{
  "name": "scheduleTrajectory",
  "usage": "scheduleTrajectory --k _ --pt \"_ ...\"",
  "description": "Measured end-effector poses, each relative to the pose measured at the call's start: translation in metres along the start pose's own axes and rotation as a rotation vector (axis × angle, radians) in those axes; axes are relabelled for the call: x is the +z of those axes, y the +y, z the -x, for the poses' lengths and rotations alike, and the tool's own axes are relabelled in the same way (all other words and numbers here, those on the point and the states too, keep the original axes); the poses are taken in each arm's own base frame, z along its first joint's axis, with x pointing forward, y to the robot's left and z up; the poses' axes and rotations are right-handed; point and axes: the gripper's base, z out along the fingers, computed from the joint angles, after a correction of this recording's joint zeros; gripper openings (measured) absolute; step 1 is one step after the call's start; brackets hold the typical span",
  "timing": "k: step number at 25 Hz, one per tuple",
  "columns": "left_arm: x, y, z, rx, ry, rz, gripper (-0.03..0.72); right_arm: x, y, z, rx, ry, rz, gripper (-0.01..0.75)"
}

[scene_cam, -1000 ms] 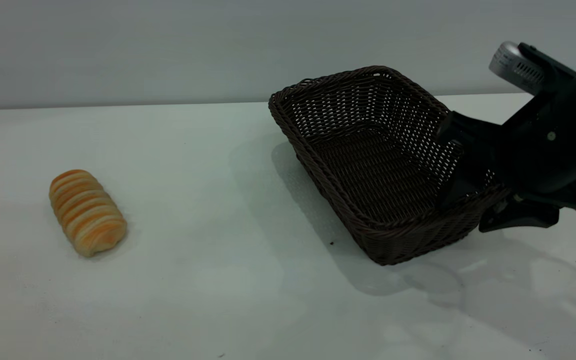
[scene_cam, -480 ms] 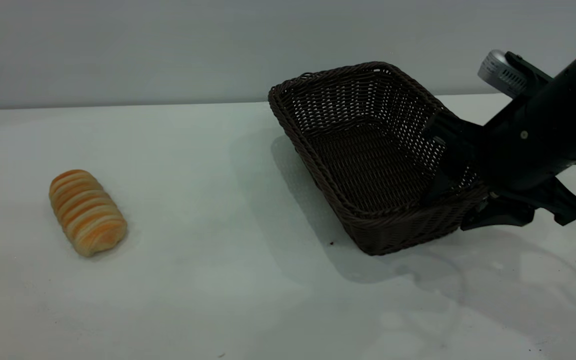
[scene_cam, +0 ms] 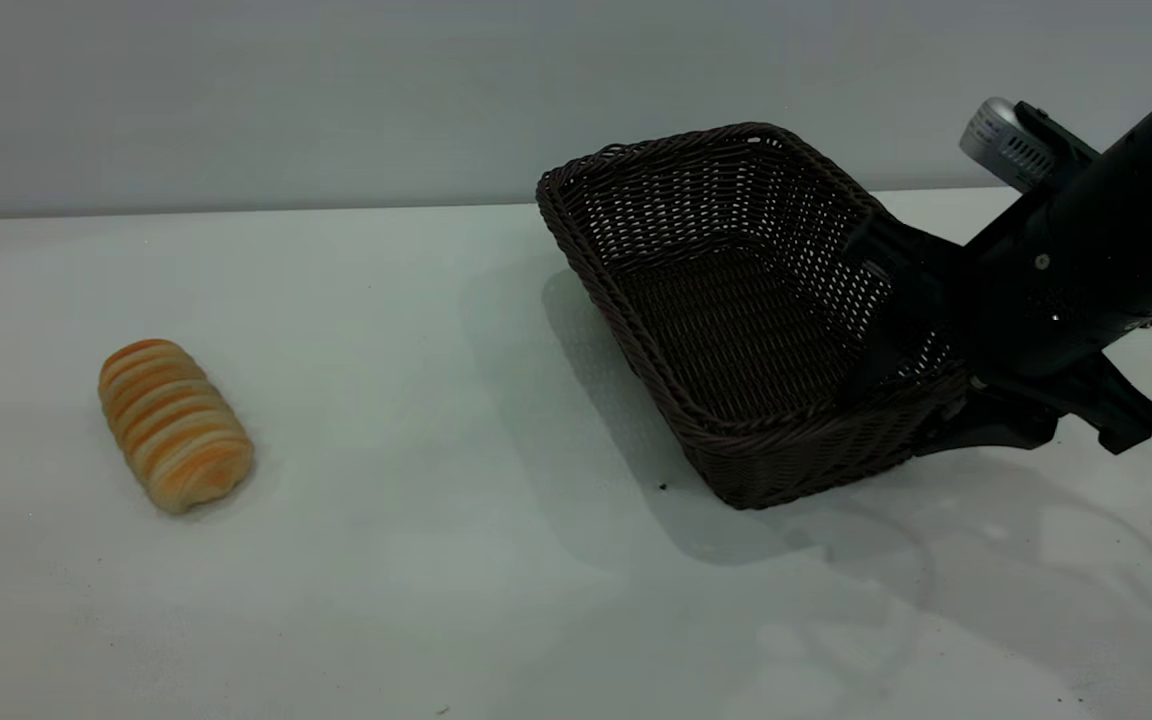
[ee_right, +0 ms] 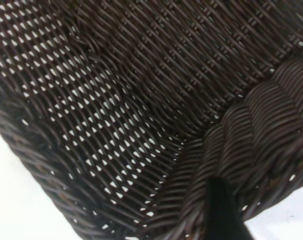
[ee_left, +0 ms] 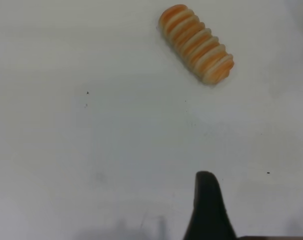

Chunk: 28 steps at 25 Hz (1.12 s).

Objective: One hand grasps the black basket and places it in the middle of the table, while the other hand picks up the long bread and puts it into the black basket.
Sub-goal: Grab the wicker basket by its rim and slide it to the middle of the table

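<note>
Right gripper (scene_cam: 921, 375) is still open and starting to close around the right wall of the black basket (scene_cam: 736, 330), one finger inside and one outside the rim, not yet holding it; the basket rests on the table (scene_cam: 416, 600). The basket sits right of centre. The long bread (scene_cam: 174, 424) lies on its own at the far left of the table, well apart from the basket.

The basket looks light and stiff, though its woven wall may flex a little under a one-sided pinch; the braided rim is the firmest place to hold. The bread seems soft and easily dented, so I would take it gently across its narrow middle.

Only a single dark fingertip of the left gripper (ee_left: 207, 210) shows, in the left wrist view, above the bare table with the bread farther off; whether it is spread or closed I cannot tell. The right arm's outer finger is partly hidden behind the basket wall.
</note>
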Motion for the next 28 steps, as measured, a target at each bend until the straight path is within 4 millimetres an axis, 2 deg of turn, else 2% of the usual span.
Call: scheduleTrajectory --k 10,18,21,28 --pt "0.0 0.0 0.0 0.0 0.0 0.0 0.539 0.001 0.001 0.002 0.125 -0.018 0.012 0.447" --pt "0.0 0.0 0.0 0.0 0.0 -0.001 0.539 0.003 -0.003 0.014 0.189 -0.128 -0.041 0.447" --pt "0.0 0.0 0.0 0.0 0.0 -0.001 0.539 0.011 0.001 0.02 0.186 -0.14 -0.04 0.447" --pt "0.0 0.0 0.0 0.0 0.0 -0.001 0.539 0.043 0.002 0.024 0.217 -0.092 -0.049 0.426"
